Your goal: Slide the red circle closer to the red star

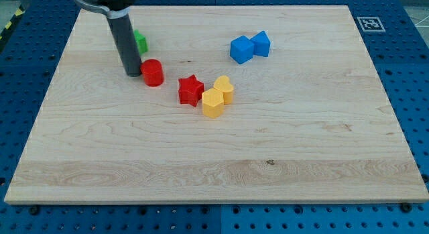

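Resting against the red circle (pixel 153 72), on the side away from the red star (pixel 191 90), my tip (pixel 133 74) is placed to push; there is no claw on this rod, so no claw state can be told. From the star, the circle lies near, toward the view's upper left, a gap of bare bench (pixel 214 167) between them. Most of the closing looks left.
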Action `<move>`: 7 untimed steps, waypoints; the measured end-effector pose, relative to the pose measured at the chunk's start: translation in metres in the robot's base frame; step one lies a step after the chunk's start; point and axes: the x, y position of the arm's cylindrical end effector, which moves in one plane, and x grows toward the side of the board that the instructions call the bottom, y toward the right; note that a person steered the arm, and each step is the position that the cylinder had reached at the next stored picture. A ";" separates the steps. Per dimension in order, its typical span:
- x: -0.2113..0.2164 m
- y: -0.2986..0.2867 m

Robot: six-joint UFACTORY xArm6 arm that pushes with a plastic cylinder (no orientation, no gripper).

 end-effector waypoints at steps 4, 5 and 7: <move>0.003 0.085; 0.003 0.101; 0.005 0.113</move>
